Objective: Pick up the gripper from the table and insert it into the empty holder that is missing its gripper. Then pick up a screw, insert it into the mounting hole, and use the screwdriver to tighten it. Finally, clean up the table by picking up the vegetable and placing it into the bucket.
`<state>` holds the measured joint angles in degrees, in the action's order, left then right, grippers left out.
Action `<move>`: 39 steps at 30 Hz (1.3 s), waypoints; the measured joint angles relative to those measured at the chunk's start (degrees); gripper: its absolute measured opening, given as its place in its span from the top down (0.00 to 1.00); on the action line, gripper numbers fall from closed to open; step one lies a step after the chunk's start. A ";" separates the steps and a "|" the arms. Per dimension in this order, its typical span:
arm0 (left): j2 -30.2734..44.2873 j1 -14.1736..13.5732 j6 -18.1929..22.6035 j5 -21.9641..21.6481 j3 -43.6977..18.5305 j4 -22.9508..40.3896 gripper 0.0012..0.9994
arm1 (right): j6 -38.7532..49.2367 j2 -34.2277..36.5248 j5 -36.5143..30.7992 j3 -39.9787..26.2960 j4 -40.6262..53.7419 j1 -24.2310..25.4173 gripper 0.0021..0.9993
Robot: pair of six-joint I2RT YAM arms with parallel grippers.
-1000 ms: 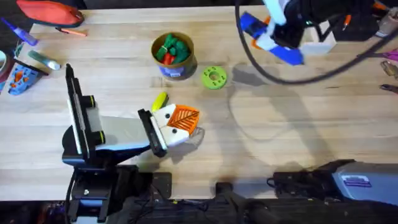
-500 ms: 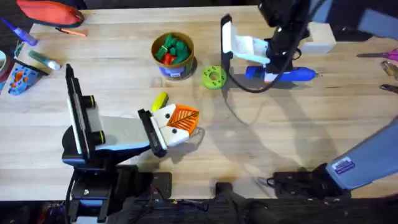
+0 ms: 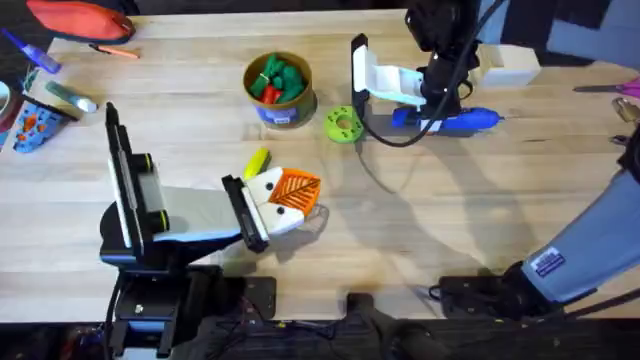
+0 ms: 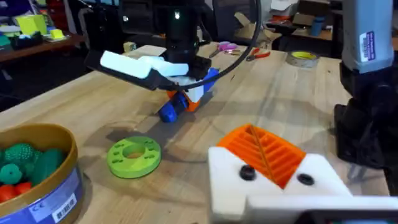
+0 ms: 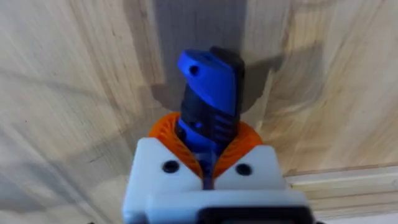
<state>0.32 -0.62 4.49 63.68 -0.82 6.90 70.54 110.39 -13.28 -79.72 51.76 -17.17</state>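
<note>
The right gripper (image 5: 208, 163), its jaws pinching the blue screwdriver (image 3: 455, 119) low over the table's far side, seems at the tightening step and must next carry it to the holder (image 3: 285, 205).

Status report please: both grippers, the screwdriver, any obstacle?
Right gripper shut on screwdriver, low over table. Left gripper beside yellow vegetable. Green ring disc near screwdriver.
</note>
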 joint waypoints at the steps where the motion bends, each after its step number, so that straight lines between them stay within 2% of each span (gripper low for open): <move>1: -0.02 0.00 0.00 0.00 0.00 0.00 0.99 | 0.09 0.00 -0.42 0.00 0.05 -0.02 0.63; 2: -0.02 0.00 0.00 0.00 0.00 0.00 0.99 | 0.20 -0.02 -0.89 -0.04 0.02 0.00 0.20; 3: -0.02 0.00 0.02 0.00 0.00 0.00 0.99 | 0.29 -0.02 -0.94 -0.05 0.03 -0.02 0.06; 4: 0.00 0.00 0.00 0.00 0.00 0.00 0.99 | 0.37 -0.01 -1.04 -0.07 0.03 -0.02 0.02; 18: -0.02 0.00 0.00 0.00 0.00 0.00 0.99 | 0.13 -0.02 -1.40 -0.07 0.00 -0.07 0.01; 23: -0.02 0.00 0.02 0.00 0.00 0.00 0.98 | -3.25 -1.57 -1.70 -0.07 -1.07 -1.46 0.01; 24: 0.00 0.00 0.32 0.00 0.00 -0.01 0.91 | -3.59 -2.50 -1.70 -0.07 -1.04 -1.82 0.01; 26: -0.02 0.00 0.20 0.00 0.00 0.00 0.61 | -4.66 -4.79 -1.70 -0.07 -0.98 -2.51 0.01; 28: -0.02 0.00 0.20 0.00 0.00 0.00 0.27 | -5.88 -7.65 -1.70 -0.07 -0.44 -3.18 0.01; 29: -0.02 0.00 0.20 0.00 0.00 0.00 0.14 | -6.34 -8.86 -1.70 -0.09 0.05 -3.48 0.01; 30: -0.01 0.00 0.01 0.00 0.00 0.00 0.05 | -6.94 -10.20 -1.71 -0.09 0.77 -3.77 0.01; 32: 0.00 0.00 0.02 0.00 0.00 0.00 0.02 | -8.27 -12.40 -1.70 -0.11 1.88 -4.24 0.01; 39: 0.00 0.00 0.02 0.00 0.00 0.00 0.01 | -16.72 -18.83 -0.53 -0.11 1.59 -4.81 0.01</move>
<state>0.32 -0.62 4.51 63.68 -0.82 6.90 53.83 91.56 -13.82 -79.83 53.36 -21.98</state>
